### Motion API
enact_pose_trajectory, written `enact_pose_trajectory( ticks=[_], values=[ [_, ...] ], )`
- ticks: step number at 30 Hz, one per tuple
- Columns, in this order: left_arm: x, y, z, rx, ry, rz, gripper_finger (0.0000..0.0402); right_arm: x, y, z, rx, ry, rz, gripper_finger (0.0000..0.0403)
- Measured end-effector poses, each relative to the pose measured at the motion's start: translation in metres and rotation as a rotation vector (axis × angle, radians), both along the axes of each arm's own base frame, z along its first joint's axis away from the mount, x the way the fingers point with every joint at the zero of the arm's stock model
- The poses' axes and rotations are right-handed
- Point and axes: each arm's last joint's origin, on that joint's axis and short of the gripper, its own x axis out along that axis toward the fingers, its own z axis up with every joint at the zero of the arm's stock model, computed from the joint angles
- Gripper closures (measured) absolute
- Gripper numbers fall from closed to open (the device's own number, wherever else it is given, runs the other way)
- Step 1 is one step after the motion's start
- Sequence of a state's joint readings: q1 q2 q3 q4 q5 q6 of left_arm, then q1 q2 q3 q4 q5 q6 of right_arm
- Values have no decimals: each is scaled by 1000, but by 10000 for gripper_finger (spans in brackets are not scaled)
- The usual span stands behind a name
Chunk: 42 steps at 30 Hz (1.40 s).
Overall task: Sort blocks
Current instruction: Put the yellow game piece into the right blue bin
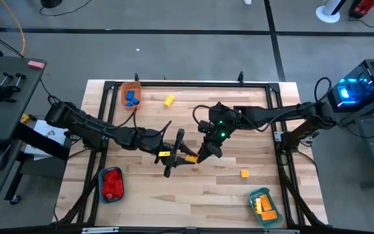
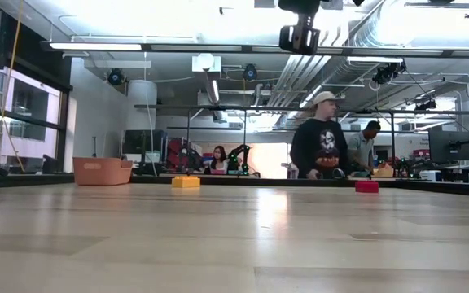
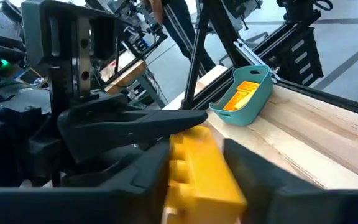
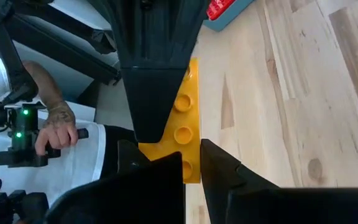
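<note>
A yellow brick row (image 1: 177,156) hangs above mid-table, pinched at opposite ends by the left gripper (image 1: 168,158) and the right gripper (image 1: 203,155). If they pull before the left's hold firms, the row could slip or snap apart crookedly and drop.

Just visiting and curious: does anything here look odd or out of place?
Yes: both grippers, left and right, meet above the table's middle on one yellow brick row. Two yellow bricks lie loose outside the trays.
</note>
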State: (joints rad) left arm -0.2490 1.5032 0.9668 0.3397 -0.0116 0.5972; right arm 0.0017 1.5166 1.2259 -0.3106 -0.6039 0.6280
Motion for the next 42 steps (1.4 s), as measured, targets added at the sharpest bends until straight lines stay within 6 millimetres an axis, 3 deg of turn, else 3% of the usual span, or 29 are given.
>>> enact_pose_trajectory(
  ticks=[3, 13, 19, 26, 29, 33, 42],
  values=[
    [0, 0, 0, -4, -1, 1, 327, 0, 1, 0, 5, 4, 4, 403],
    [-6, 3, 3, -50, 60, 56, 328, 2, -1, 4, 59, 41, -75, 394],
    [-33, 11, 6, -77, 246, 144, 328, -3, -16, 28, -33, 59, -120, 346],
    [-47, 17, 19, -203, 266, 233, 328, -15, -20, 43, -152, 164, -115, 296],
    [-43, 15, 27, -267, 189, 216, 328, -20, -6, 38, -160, 238, -71, 293],
    [-31, 16, 21, -354, 152, 159, 328, -35, 21, 29, -231, 391, 1, 293],
    [-2, 21, -13, -500, 232, 95, 328, -95, 92, 18, -425, 815, 25, 293]
  ],
)
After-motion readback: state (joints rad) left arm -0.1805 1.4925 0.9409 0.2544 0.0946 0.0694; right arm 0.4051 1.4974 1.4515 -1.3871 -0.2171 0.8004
